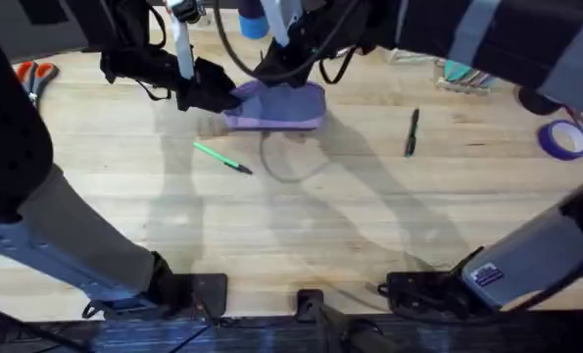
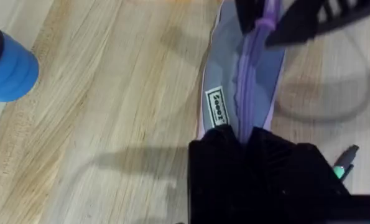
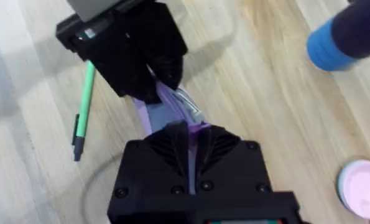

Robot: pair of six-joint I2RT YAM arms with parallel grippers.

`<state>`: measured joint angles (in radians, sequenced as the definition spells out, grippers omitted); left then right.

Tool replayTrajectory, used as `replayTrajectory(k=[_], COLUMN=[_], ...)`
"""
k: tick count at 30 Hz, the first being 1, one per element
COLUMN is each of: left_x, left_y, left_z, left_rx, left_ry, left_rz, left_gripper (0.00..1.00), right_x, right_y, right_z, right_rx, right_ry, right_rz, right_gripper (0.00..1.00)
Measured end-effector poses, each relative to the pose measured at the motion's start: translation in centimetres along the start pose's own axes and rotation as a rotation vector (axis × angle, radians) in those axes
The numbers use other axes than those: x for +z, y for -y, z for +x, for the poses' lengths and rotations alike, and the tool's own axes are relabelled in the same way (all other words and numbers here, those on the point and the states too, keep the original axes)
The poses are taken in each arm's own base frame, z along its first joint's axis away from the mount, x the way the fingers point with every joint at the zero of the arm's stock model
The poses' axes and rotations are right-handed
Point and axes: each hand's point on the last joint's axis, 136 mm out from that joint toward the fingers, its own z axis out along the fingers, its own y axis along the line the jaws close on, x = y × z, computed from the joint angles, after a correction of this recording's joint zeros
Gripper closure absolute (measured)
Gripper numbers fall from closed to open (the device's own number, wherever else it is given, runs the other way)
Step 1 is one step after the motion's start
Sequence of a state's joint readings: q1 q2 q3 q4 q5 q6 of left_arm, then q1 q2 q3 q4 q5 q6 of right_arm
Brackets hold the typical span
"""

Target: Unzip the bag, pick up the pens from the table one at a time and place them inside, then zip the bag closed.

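The lavender bag (image 1: 279,106) lies on the table (image 1: 301,216) at the far middle. My left gripper (image 1: 216,95) is shut on its left end, with black fingers (image 2: 225,152) pinching the fabric next to a small label. My right gripper (image 1: 283,69) is shut on the purple zipper strip (image 3: 191,134) at the bag's top; it also shows as a dark shape over the bag (image 2: 247,74). The bright green pen (image 1: 222,157) lies just in front of the bag, and its tip (image 2: 341,167) shows beside my left fingers. The dark pen (image 1: 412,132) lies to the right.
Orange-handled scissors (image 1: 31,76) lie at the far left and teal ones (image 1: 462,74) at the far right. A purple tape roll (image 1: 562,139) sits at the right edge. A blue cylinder (image 1: 252,25) stands behind the bag, near a pink round thing (image 3: 359,186).
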<state>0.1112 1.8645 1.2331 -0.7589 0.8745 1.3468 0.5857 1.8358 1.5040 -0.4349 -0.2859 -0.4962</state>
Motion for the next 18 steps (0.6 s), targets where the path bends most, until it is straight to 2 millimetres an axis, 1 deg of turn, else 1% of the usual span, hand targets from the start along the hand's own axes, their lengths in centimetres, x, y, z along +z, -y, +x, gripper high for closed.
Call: replayTrajectory(k=[4,7,9,11,15,18], left_x=[0.0,0.0,0.0,0.0,0.0,0.0], left_y=[0.0,0.0,0.0,0.0,0.0,-0.1], left_z=[0.0,0.0,0.0,0.0,0.0,0.0], left_rx=[0.0,0.0,0.001,0.0,0.002,0.003], left_ry=[-0.001,-0.001,-0.001,0.0,0.0,0.0], left_rz=[0.0,0.0,-0.001,0.0,-0.002,-0.003], left_gripper=[0.958,0.958,0.958,0.958,0.958,0.958], right_x=[1.7,2.8,3.0,3.1,3.6,4.1], right_y=[-1.3,-2.2,-2.6,-3.0,-3.0,-3.2], right_z=[-0.3,-1.2,-2.1,-2.6,-3.0,-2.8], right_rx=[-0.023,-0.05,-0.067,-0.07,-0.044,-0.02], right_ry=[0.004,0.029,0.056,0.068,0.088,0.092], right_rz=[-0.024,-0.032,-0.031,-0.033,-0.034,-0.054], right_gripper=[0.969,0.97,0.97,0.97,0.97,0.97])
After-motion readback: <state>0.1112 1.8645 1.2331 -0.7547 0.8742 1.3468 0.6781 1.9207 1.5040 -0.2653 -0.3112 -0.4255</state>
